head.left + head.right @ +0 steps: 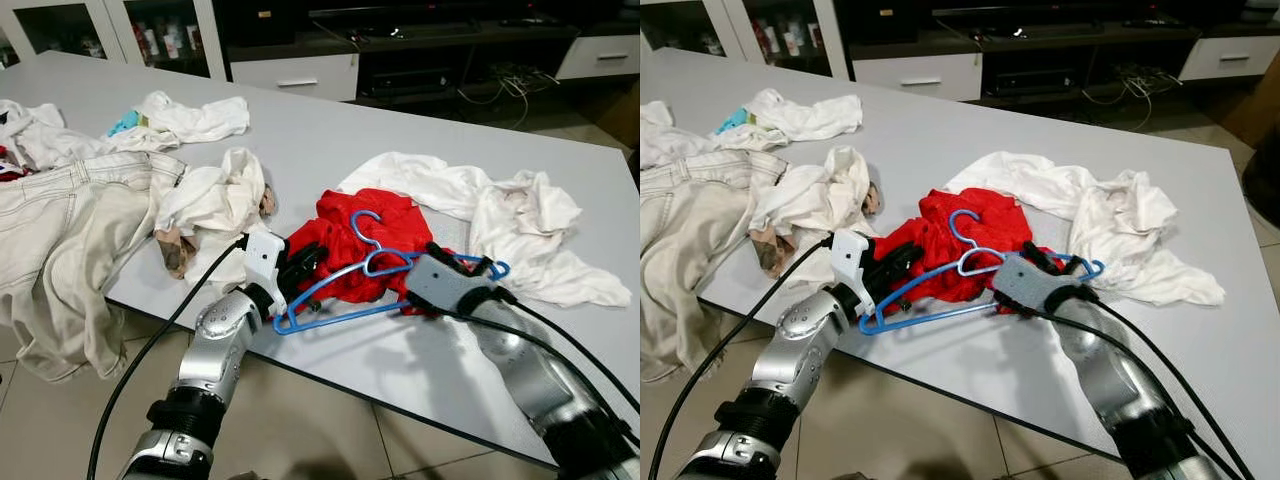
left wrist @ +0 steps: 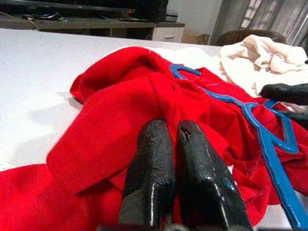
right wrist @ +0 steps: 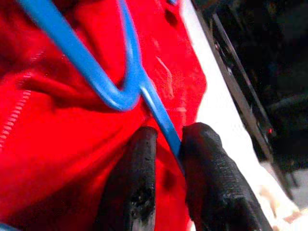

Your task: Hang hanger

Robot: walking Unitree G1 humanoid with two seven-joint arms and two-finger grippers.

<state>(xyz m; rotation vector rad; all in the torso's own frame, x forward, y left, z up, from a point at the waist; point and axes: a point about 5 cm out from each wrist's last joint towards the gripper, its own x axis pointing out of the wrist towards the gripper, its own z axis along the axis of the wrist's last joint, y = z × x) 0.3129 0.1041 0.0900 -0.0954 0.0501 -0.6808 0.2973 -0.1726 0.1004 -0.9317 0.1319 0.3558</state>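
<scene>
A grey table (image 1: 330,130) carries scattered laundry. Cream jeans (image 1: 70,225) lie at nine o'clock, draping over the table's near edge. A white shirt (image 1: 200,118) sits at ten o'clock with a small turquoise cloth (image 1: 125,123) beside it. A crumpled white garment (image 1: 215,200) lies near the centre, touching the jeans. At three o'clock sprawls a white cloth (image 1: 520,225). A dark media cabinet (image 1: 440,45) stands at twelve o'clock.
</scene>
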